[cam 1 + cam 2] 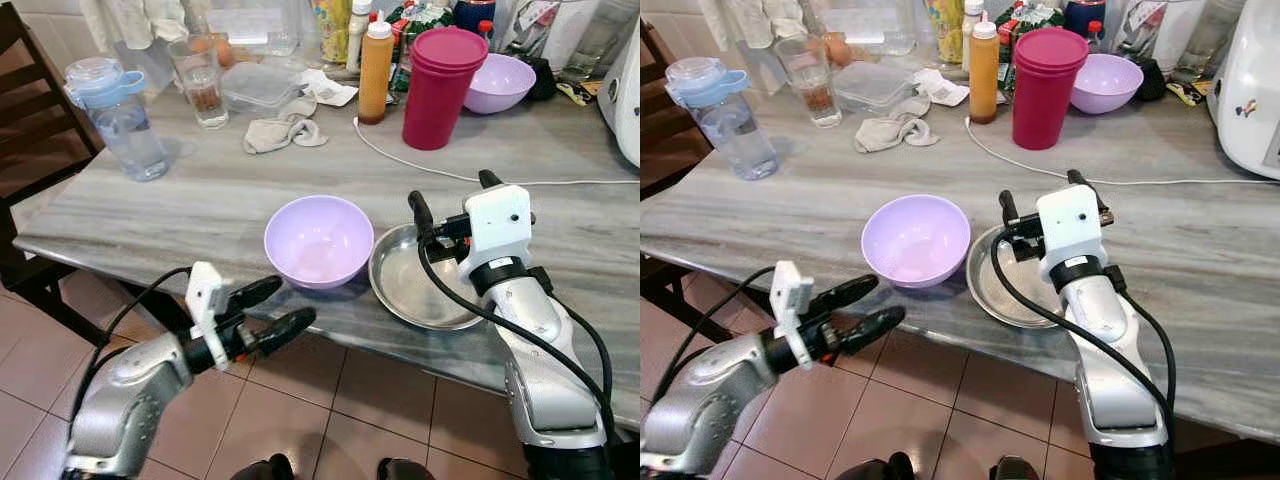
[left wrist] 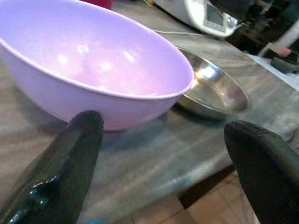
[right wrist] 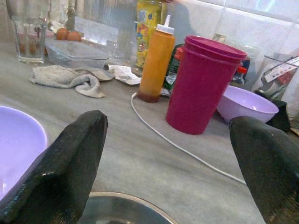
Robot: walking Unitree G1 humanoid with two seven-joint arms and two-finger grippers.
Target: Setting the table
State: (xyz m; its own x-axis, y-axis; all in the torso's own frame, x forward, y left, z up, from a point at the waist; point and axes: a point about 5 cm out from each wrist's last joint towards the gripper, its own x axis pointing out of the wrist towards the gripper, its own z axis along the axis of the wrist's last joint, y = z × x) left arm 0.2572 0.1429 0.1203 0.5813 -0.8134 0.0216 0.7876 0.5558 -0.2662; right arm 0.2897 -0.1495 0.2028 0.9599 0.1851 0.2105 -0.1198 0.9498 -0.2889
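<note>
The lavender bowl [image 1: 318,240] sits near the front edge of the grey marbled table [image 1: 180,200], and everything else is best placed from it. Touching or just beside its rim, on the robot's right, lies the shallow steel plate [image 1: 412,285]; the two seem set together as one place setting, close to the edge where a diner would sit. The left gripper [image 1: 268,308] hangs in front of the bowl, off the table edge and over the tiled floor [image 1: 300,400], its two black fingers spread fairly wide and holding nothing, aimed at the bowl's side as if lined up to take it or freshly let go; which, I cannot tell. The right gripper [image 1: 452,195] hovers over the plate's far rim, fingers wide apart and empty. Well behind the bowl stand a magenta tumbler [image 1: 440,85], an orange squeeze bottle [image 1: 375,70], a second purple bowl [image 1: 498,82], a crumpled cloth [image 1: 282,133] and a white cable [image 1: 420,160]. The plate's right side is hidden by the right arm, and whether bowl and plate truly touch is hard to judge.
</note>
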